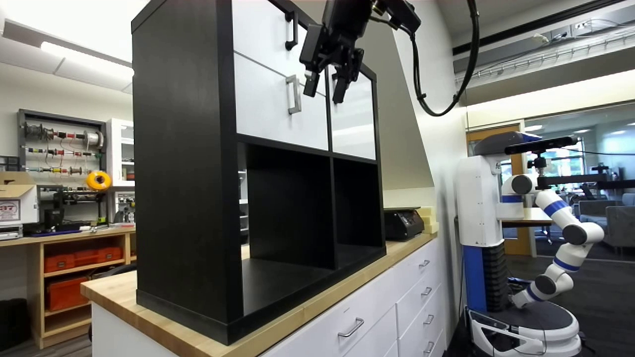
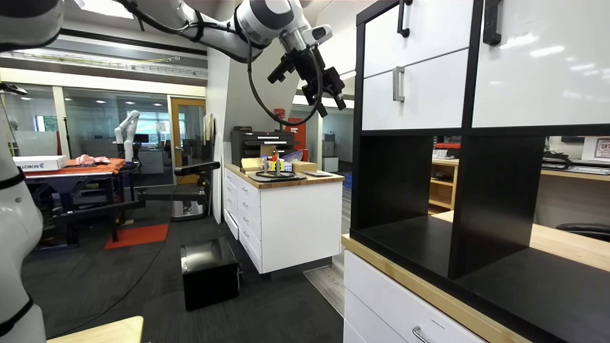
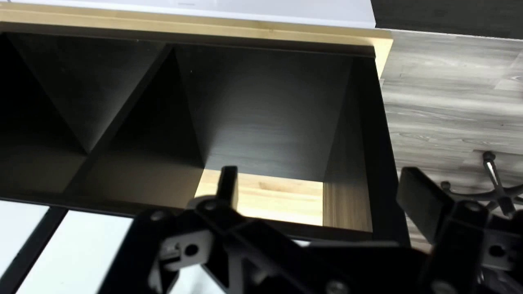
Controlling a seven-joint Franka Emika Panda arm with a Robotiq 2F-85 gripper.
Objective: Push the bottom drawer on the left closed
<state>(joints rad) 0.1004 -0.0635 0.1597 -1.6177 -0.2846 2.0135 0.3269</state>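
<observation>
The lower drawer (image 2: 431, 97) with a silver handle (image 2: 395, 85), at upper right in an exterior view, fills part of the left column of the black cabinet (image 2: 388, 183); its front looks level with the frame, though a slight gap would be too small to tell. The gripper (image 2: 332, 108) hangs left of it, apart from the cabinet, its fingers spread wide. The top edge cuts off the upper drawer (image 2: 431, 31) and the door (image 2: 538, 90). In the wrist view the blurred gripper hides much of the white fronts along the bottom. The cabinet stands on a wooden counter (image 1: 111, 290), at lower left in an exterior view, with wire spools (image 1: 93, 139) at far left and a white-and-blue robot (image 1: 476, 198) at right. A black box (image 2: 209, 276) sits on dark carpet (image 2: 152, 309).
</observation>
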